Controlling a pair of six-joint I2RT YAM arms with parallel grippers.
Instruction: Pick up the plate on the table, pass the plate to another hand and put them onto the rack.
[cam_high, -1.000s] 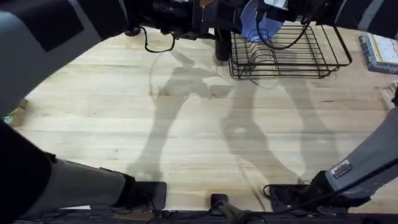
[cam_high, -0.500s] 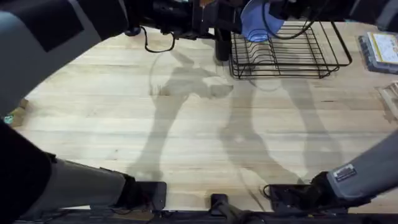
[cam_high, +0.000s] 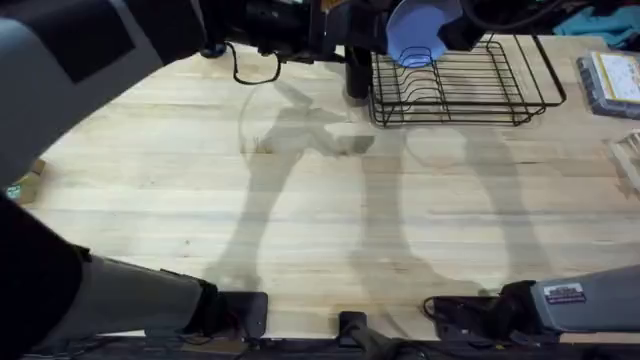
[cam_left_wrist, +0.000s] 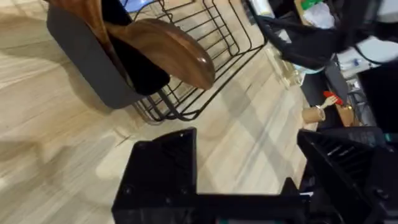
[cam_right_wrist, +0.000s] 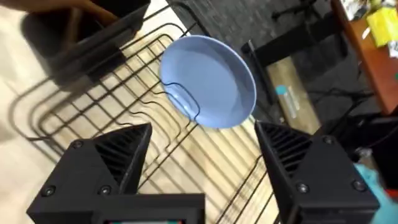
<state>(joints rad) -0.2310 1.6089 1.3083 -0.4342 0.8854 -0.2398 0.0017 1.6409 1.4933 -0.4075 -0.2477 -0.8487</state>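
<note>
The light-blue plate (cam_high: 420, 30) (cam_right_wrist: 208, 81) stands on edge among the wires at the far left end of the black wire rack (cam_high: 460, 90) (cam_right_wrist: 93, 112). My right gripper (cam_right_wrist: 202, 134) is open just behind the plate, a finger on each side and neither touching it. From overhead the right gripper (cam_high: 468, 25) is dark beside the plate. My left gripper (cam_left_wrist: 245, 140) is open and holds nothing, hovering by the rack's left end (cam_left_wrist: 205, 43) over the table (cam_high: 300, 200). The left gripper (cam_high: 340, 20) sits at the table's far edge.
A dark utensil holder (cam_high: 356, 75) (cam_left_wrist: 93, 62) with a wooden spoon (cam_left_wrist: 168, 50) stands against the rack's left side. A clear box (cam_high: 610, 80) lies at the right edge and a teal cloth (cam_high: 600, 20) beyond it. Both arm bases sit at the near edge.
The plate now shows fuller and rounder in the rack, free of the gripper. My right arm has drawn back and swung to the right. The left arm has stayed still.
</note>
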